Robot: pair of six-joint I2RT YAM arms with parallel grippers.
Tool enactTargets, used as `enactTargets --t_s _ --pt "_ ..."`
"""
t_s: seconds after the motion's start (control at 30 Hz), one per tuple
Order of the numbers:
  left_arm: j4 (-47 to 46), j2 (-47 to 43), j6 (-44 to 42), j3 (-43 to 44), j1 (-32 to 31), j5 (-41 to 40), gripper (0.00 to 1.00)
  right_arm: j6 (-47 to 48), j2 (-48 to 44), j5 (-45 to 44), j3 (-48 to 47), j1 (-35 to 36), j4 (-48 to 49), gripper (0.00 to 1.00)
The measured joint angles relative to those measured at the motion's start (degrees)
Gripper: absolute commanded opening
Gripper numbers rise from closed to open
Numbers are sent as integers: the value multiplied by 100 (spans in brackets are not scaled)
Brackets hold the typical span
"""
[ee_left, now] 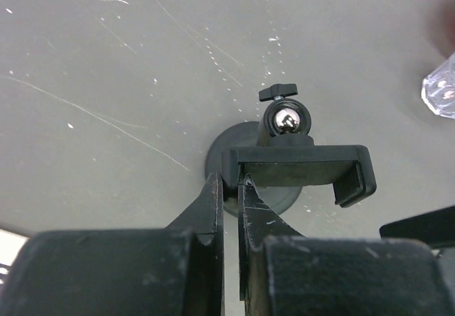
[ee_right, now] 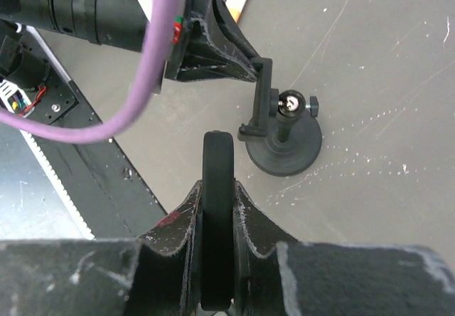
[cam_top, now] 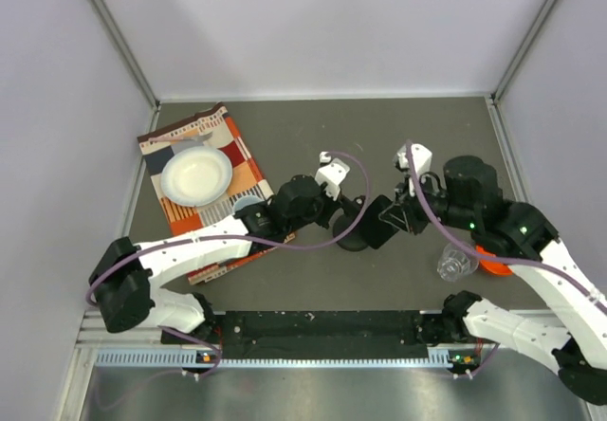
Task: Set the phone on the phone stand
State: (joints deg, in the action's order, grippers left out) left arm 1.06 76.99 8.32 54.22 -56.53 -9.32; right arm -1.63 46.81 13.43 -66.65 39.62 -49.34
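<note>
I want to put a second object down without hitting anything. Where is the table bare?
Bare: the rear strip of the table, from the checked cloth to the right edge, and the near strip between that cloth and the clear cup. Crowded: the centre, where the left gripper and the right gripper meet at the phone stand.

Matt black plastic on the phone stand (ee_left: 295,166), a chrome ball joint (ee_left: 286,119) gleaming (mirror-bright), table (ee_left: 106,60) grey, matt, scuffed.

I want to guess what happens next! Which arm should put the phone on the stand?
Right. The right tool grips the thin flat black phone near the small black round-based phone stand, whose bracket the left tool pinches, probably steadying it.
</note>
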Motion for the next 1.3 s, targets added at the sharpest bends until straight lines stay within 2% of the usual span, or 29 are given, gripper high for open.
enactTargets --t_s 0.1,0.33,0.6,0.8,1.07,1.2,1.3 --pt "-22 181 -332 175 245 146 0 173 496 48 -321 0 37 0" --pt "101 901 -918 964 1438 824 0 1097 1283 601 -636 -4 450 0" --pt "627 1482 -1805 1818 2131 2127 0 2828 2645 2090 -1014 -243 1102 0" --pt "1073 1956 -2247 2415 2645 3327 0 3773 3556 2452 -1384 -356 1305 0" --pt "1633 2142 -2769 2747 2850 4205 0 4107 4295 2736 -2153 -525 1333 0" --pt "1829 2223 -2951 2887 2855 4406 0 4083 4275 3008 -2098 -605 1340 0" --pt "1875 2258 -2994 2927 2859 4465 0 3956 3936 3141 -1652 -614 1499 0"
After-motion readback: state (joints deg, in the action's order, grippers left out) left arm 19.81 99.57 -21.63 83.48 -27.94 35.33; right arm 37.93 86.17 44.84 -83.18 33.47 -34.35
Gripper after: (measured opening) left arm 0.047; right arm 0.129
